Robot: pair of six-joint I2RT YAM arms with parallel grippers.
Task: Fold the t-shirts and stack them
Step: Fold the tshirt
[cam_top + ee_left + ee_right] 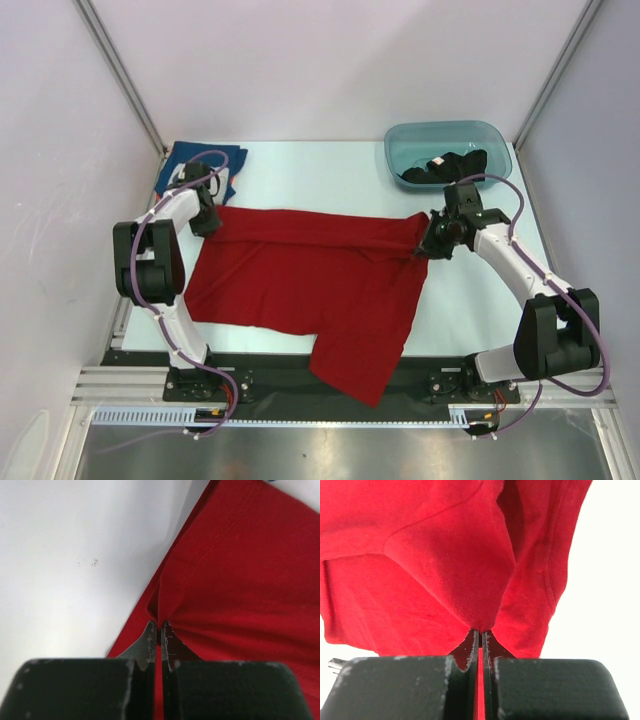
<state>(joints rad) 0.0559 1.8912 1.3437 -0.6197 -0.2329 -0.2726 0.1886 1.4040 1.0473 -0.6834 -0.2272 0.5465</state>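
Both arms are working the red t-shirt (300,285), which is lying spread across the middle of the white table (320,170). The left gripper (207,222) is pinching the shirt's far left corner, jaws clamped tight with a fold of red cloth bunching right at the tips in the left wrist view. Over on the other side, the right gripper (432,243) is clamping the far right corner, a sliver of red showing between its closed fingers (470,647). The far edge is running as a band from one gripper to the other, while a near corner is draping over the black rail (270,368) by the bases. A blue t-shirt (205,158) is sitting at the far left corner, and a black t-shirt (445,166) is lying inside the teal tub (400,150) at far right.
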